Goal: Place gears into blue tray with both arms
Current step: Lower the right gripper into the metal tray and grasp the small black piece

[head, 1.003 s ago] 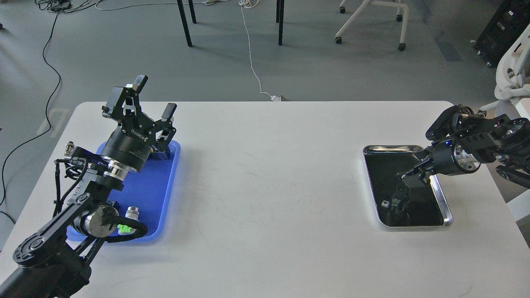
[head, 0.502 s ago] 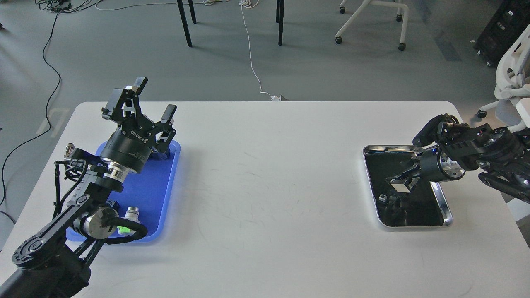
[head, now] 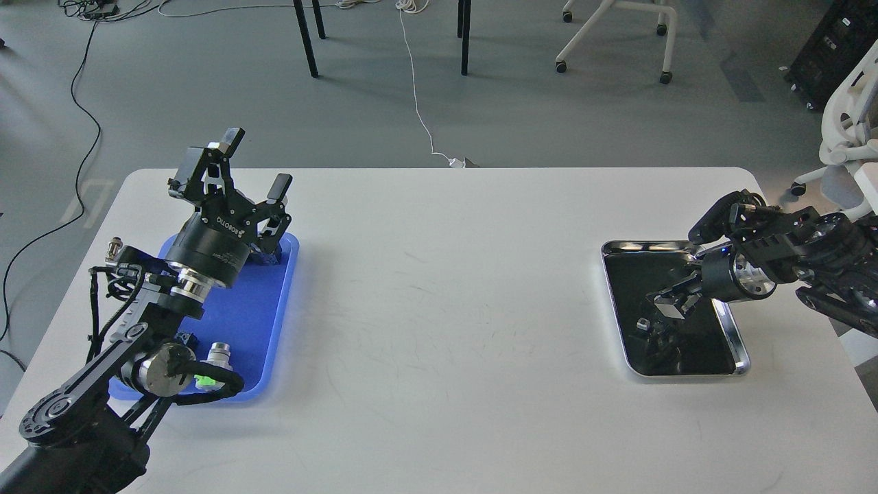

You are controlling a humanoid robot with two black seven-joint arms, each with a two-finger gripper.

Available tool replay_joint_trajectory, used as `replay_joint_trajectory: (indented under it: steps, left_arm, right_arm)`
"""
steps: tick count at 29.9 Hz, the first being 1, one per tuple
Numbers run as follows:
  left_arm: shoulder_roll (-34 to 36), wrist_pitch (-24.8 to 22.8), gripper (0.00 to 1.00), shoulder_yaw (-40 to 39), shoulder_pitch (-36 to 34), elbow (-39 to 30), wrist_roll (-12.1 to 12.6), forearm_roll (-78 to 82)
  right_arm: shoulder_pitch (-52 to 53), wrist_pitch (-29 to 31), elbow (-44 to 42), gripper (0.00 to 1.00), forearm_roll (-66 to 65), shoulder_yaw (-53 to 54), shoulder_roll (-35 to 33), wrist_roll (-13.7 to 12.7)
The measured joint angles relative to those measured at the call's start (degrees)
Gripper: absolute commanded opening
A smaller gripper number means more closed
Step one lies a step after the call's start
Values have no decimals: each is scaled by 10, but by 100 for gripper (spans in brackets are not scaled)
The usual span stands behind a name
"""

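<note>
The blue tray (head: 264, 322) lies at the table's left side. My left gripper (head: 257, 165) is raised over its far end, fingers spread wide open and empty. A few small dark pieces (head: 266, 258) lie in the tray under that gripper, partly hidden; I cannot tell whether they are gears. My right gripper (head: 664, 303) reaches in from the right and hovers low over the black-bottomed metal tray (head: 739, 343). Its fingers are dark against the black floor, so their state is unclear. The small grey shape in that tray just below the fingertips is the gripper's reflection. No gear can be clearly made out.
A green push-button (head: 208, 377) and a silver cylinder (head: 219, 353) sit at the near end of the blue tray, beside my left arm's elbow. Wide white tabletop (head: 446, 309) separates the two trays. Chair legs and cables lie on the floor beyond the table.
My right gripper has moved down over the metal tray and now hangs slightly lower over its middle. The left arm has stayed still.
</note>
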Motion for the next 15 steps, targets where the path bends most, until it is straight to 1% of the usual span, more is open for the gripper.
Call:
replay_joint_trajectory:
  steps: [3, 4, 6, 8, 10, 15]
  left_arm:
    - [0, 0, 98, 0, 0, 0, 0, 0]
    - [1, 0, 98, 0, 0, 0, 0, 0]
    - [1, 0, 98, 0, 0, 0, 0, 0]
    - [1, 0, 98, -1, 0, 0, 0, 0]
    - [1, 0, 98, -1, 0, 0, 0, 0]
    - [1, 0, 98, -1, 0, 0, 0, 0]
  right_arm:
    - [-1, 0, -1, 49, 0, 0, 0, 0]
    - [-1, 0, -1, 46, 0, 0, 0, 0]
    - [-3, 1, -3, 35, 0, 0, 0, 0]
    - [-4, 1, -9, 32, 0, 0, 1, 0]
    - [-6, 1, -14, 25, 0, 0, 5, 0]
    - [-8, 1, -17, 18, 0, 0, 9, 0]
